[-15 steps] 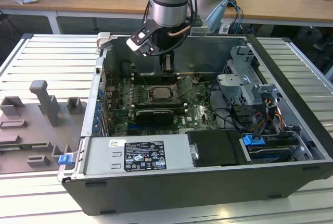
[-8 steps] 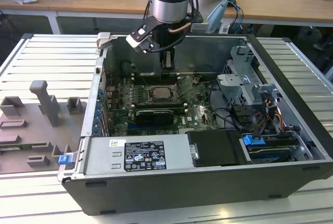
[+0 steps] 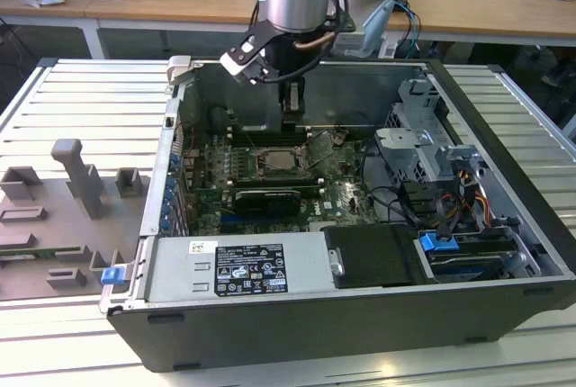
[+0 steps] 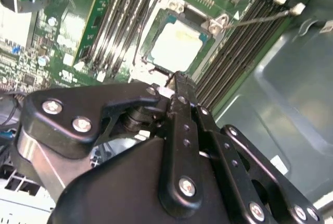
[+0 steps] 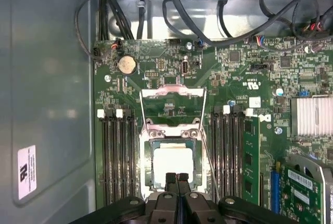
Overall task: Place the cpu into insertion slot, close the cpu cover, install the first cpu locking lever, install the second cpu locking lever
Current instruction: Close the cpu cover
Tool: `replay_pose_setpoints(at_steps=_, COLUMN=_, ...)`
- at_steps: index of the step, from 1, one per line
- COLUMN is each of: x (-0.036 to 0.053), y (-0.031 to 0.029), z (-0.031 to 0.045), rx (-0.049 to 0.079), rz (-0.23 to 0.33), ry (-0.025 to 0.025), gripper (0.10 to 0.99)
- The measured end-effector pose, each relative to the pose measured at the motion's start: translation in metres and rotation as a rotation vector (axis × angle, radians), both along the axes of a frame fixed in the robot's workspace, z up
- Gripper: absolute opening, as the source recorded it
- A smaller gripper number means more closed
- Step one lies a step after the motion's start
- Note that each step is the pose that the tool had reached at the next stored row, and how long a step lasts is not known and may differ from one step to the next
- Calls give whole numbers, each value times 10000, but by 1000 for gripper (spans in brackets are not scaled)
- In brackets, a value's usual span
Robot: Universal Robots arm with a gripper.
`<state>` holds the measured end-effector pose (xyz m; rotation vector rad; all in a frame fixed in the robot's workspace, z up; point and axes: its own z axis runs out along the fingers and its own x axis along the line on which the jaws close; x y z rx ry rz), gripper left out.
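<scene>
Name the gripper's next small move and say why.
Probably shift toward the cpu cover to push it down: the cpu already lies in the insertion slot, the cover is flipped open, and the shut gripper hangs at the slot's edge.

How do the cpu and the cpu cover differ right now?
The cpu is a solid pale plate; the cpu cover is an open frame with green board showing through its window. The cpu lies flat in the insertion slot; the cpu cover stands open beside the slot, not over the cpu. Both are squarish, silvery metal.
</scene>
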<state>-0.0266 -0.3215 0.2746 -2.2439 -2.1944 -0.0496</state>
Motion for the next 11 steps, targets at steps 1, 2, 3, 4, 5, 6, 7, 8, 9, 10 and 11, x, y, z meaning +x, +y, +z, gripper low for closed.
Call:
replay_pose_setpoints(at_steps=1, x=41, y=0, z=-6, rx=0, rz=14, ry=-1, gripper=106)
replay_pose_setpoints(at_steps=2, x=67, y=0, z=-11, rx=2, rz=28, ry=-1, gripper=106)
replay_pose_setpoints(at_steps=3, x=89, y=0, z=-16, rx=1, rz=44, ry=-1, gripper=106)
replay_pose_setpoints(at_steps=4, x=113, y=0, z=-28, rx=2, rz=62, ry=-1, gripper=106)
replay_pose_setpoints(at_steps=5, x=123, y=0, z=-37, rx=1, rz=62, ry=-1, gripper=106)
replay_pose_setpoints(at_steps=6, x=133, y=0, z=-45, rx=1, rz=63, ry=-3, gripper=106)
replay_pose_setpoints(at_steps=7, x=136, y=0, z=-66, rx=2, rz=99, ry=-8, gripper=106)
replay_pose_setpoints(at_steps=8, x=145, y=0, z=-73, rx=1, rz=166, ry=-15, gripper=106)
replay_pose_setpoints(at_steps=9, x=153, y=0, z=-75, rx=0, rz=210, ry=-20, gripper=106)
replay_pose_setpoints(at_steps=10, x=195, y=1, z=-80, rx=1, rz=262, ry=-32, gripper=106)
replay_pose_setpoints(at_steps=11, x=242, y=1, z=-83, rx=0, rz=272, ry=-34, gripper=106)
